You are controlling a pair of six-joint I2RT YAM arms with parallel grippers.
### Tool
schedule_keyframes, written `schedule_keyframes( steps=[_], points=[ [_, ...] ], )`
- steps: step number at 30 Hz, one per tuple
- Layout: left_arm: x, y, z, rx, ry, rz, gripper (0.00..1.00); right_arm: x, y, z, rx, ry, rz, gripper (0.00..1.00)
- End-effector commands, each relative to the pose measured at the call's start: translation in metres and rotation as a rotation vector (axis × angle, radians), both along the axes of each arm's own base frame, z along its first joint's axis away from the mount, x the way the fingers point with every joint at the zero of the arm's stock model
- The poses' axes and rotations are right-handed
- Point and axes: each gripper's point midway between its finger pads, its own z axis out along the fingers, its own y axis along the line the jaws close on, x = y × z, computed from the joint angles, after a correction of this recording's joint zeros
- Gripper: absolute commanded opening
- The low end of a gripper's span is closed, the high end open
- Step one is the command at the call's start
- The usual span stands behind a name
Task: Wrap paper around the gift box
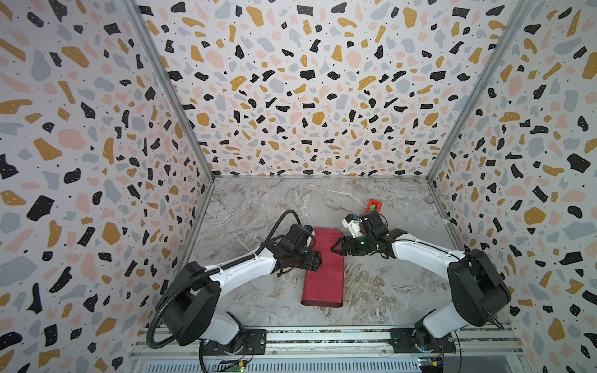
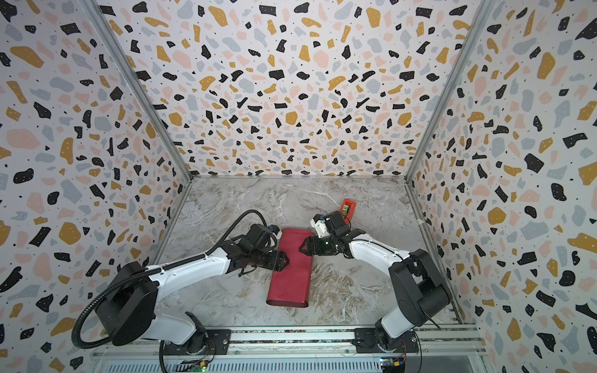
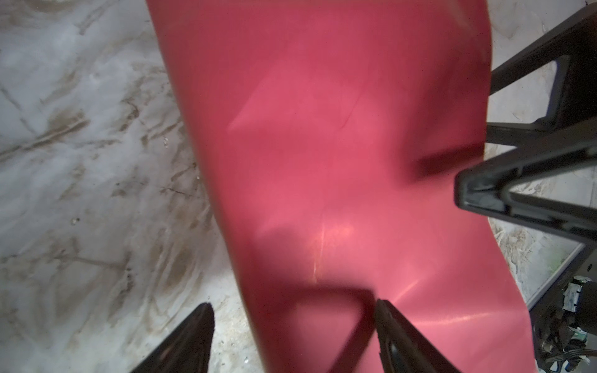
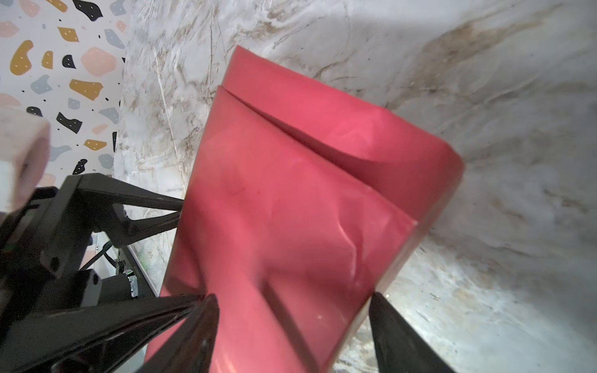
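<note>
Tabletop (image 1: 265, 206): marbled, carrying all the items below. Paper (image 1: 324, 274): crimson face out, folded into a long flattened sleeve at mid-tabletop, one flap lapped over the other along a lengthwise seam (image 4: 290, 129). Its near end gapes open and no tape shows on it. Gift box: not visible anywhere; I judge it lies inside the sleeve but cannot confirm that. My left pincer (image 2: 286, 260): spread at the sleeve's left edge, one finger over paper and the other over tabletop, pinching nothing. My right pincer (image 1: 334, 248): spread at the opposite edge, one fingertip touching the paper. Tape dispenser (image 1: 374, 206): red-orange, standing behind my right arm, near the sleeve and not in hand. Outstanding, by my reckoning: taping the seam, then folding and taping both ends.
</note>
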Motion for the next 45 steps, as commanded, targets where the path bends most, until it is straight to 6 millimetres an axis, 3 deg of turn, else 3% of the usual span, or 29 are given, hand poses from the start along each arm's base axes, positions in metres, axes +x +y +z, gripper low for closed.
schedule_keyframes(
  steps=[1, 22, 25, 31, 36, 45],
  points=[
    [-0.022, 0.026, -0.04, 0.129, 0.099, 0.012, 0.78, 0.002, 0.006, 0.007, -0.018, -0.019, 0.014, 0.72],
    [-0.023, 0.02, -0.036, 0.069, 0.105, 0.056, 0.78, 0.005, 0.038, 0.016, 0.007, -0.026, 0.083, 0.69],
    [-0.023, 0.021, -0.037, 0.073, 0.105, 0.059, 0.77, 0.006, 0.031, 0.013, -0.038, -0.034, 0.07, 0.71],
    [-0.023, 0.022, -0.038, 0.077, 0.102, 0.062, 0.77, 0.016, -0.012, 0.01, -0.154, -0.07, -0.038, 0.82],
    [-0.023, 0.024, -0.041, 0.083, 0.104, 0.064, 0.77, 0.001, -0.024, 0.01, -0.155, -0.06, -0.062, 0.86],
    [-0.023, 0.025, -0.042, 0.092, 0.105, 0.064, 0.77, -0.03, -0.001, 0.009, -0.019, 0.02, -0.042, 0.84]
  ],
)
